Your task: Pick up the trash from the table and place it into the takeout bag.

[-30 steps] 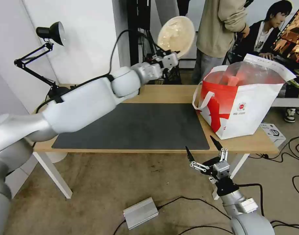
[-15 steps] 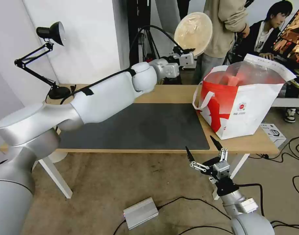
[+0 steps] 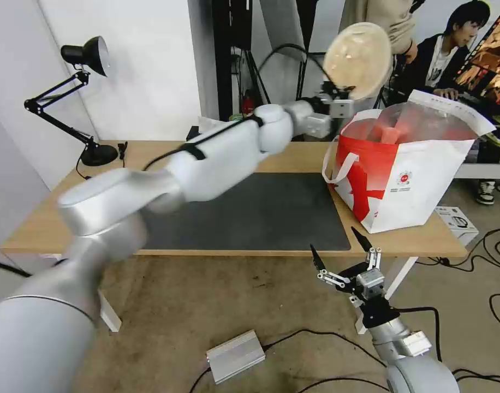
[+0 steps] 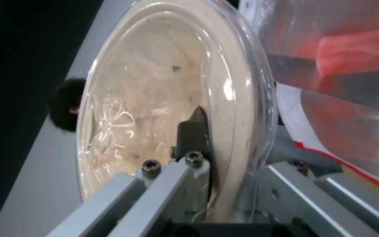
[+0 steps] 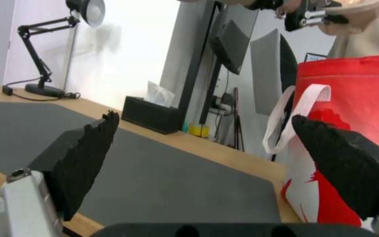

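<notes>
**Tan bowl held above the bag**

Tan round bowl (image 3: 358, 53) is pinched at its rim by your left end effector (image 3: 337, 102), tilted on edge, just over the takeout bag (image 3: 414, 180) on the surface (image 3: 293, 155). Your right end effector (image 3: 345, 256) hangs spread below the front edge.

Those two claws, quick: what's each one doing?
Left gripper: shut on the tan bowl, raised beside the takeout bag.
Right gripper: open, empty, below the table edge.
</notes>
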Controlling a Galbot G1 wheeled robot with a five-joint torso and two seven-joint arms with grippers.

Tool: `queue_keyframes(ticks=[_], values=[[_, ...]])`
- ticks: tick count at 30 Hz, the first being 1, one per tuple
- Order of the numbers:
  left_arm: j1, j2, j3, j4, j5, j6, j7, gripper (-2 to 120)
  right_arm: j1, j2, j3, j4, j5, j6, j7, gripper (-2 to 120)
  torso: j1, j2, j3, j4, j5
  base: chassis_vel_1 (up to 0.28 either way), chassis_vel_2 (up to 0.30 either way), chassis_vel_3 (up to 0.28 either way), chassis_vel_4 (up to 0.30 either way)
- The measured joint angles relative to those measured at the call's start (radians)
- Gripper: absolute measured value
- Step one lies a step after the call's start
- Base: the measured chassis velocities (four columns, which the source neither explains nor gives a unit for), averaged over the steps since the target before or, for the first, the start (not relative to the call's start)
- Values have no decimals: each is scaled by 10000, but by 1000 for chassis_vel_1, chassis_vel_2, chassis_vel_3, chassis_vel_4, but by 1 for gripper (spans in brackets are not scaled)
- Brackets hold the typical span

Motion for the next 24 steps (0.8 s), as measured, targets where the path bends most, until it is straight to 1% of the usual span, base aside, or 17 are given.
queue_keyframes(ticks=[3, 5, 8, 12, 13, 15, 17, 24], values=[[-89, -40, 412, 103, -281, 45, -20, 1, 0, 0, 0, 0, 0, 0, 0, 100, 0, 1, 1, 9, -4, 0, 0, 0, 0], [-88, -39, 437, 103, -291, 51, -21, 1, 0, 0, 0, 0, 0, 0, 0, 100, 0, 0, 0, 9, -4, 0, 0, 0, 0], [-98, -26, 614, 105, -313, 74, -27, 1, 0, 0, 0, 0, 0, 0, 0, 100, -1, 1, -1, 8, -5, 0, 0, 0, 0], [-241, -9, 1199, 164, -389, 99, -15, 1, 0, 0, 0, 0, 0, 0, 0, 100, -1, 2, 0, 6, -4, 0, 0, 0, 0], [-241, -9, 1199, 164, -389, 99, -15, 1, 0, 0, 0, 0, 0, 0, 0, 100, -1, 2, 0, 6, -4, 0, 0, 0, 0], [-264, -2, 1392, 187, -392, 110, 57, 1, 0, 0, 0, 0, 0, 0, 0, 100, -1, 2, 0, 6, -4, 0, 0, 0, 0], [-278, 5, 1720, 274, -370, 142, 260, 1, 0, 0, 0, 0, 0, 0, 0, 100, -1, 2, 0, 5, -4, 0, 0, 0, 0], [-276, 14, 2116, 357, -237, 151, 341, 1, 0, 0, 0, 0, 0, 0, 0, 100, -1, 2, 0, 7, -5, 0, 0, 0, 0]])
